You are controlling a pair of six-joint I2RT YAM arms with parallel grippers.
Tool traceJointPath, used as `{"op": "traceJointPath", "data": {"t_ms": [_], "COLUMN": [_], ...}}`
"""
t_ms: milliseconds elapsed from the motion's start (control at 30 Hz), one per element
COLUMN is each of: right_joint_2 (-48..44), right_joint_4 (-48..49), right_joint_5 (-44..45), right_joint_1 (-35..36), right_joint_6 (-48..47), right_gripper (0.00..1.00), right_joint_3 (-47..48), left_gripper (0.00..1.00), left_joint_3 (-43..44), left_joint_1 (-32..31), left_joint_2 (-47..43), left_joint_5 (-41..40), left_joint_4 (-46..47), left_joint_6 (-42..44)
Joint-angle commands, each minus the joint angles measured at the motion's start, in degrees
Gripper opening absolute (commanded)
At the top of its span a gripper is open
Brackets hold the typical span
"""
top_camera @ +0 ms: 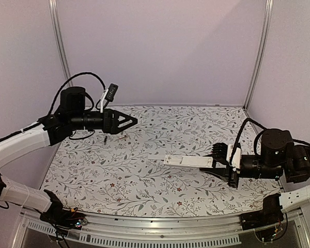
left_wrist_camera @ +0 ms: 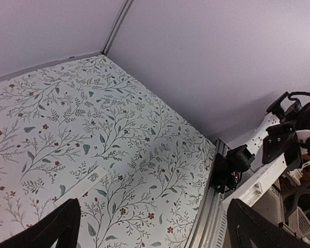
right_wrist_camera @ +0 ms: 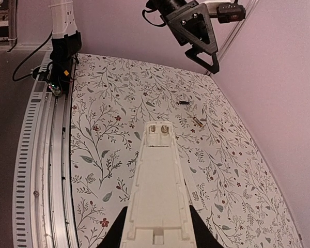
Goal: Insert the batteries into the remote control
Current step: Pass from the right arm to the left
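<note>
My right gripper is shut on the near end of the remote control, a long white bar held level well above the table. In the right wrist view the remote points away from the gripper, with its open battery bay at the far end showing two metal contacts. The blackish battery and the brass battery lie on the table beyond it, also seen from above as the blackish battery and the brass battery. My left gripper is open and empty, hovering above the batteries.
The thin flat white cover with a small printed label lies on the table beside and partly under the remote; it also shows in the left wrist view. Pale walls enclose the floral table. A metal rail runs along the near edge.
</note>
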Motion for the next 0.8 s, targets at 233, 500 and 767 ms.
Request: {"op": "traceJointPath", "data": {"t_ms": [233, 500, 767], "right_joint_2": [5.5, 9.2, 10.3], "right_joint_4": [-4.5, -5.3, -4.5], "right_joint_5": [-10.3, -11.8, -14.0], "right_joint_1": [-0.2, -0.2, -0.2], "right_joint_6": [0.1, 0.6, 1.6], "right_gripper": [0.00, 0.00, 0.00], "right_joint_3": [8.8, 11.2, 12.5], "left_gripper": [1.00, 0.96, 0.82], "left_joint_3": [0.0, 2.5, 7.0], "left_joint_1": [-13.3, -26.9, -34.4], "left_joint_2": [-13.7, -12.7, -5.5], "left_joint_5": [-1.6, -9.2, -20.1], "left_joint_4": [-16.4, -20.8, -23.1], "left_joint_6": [24.4, 37.8, 43.3]}}
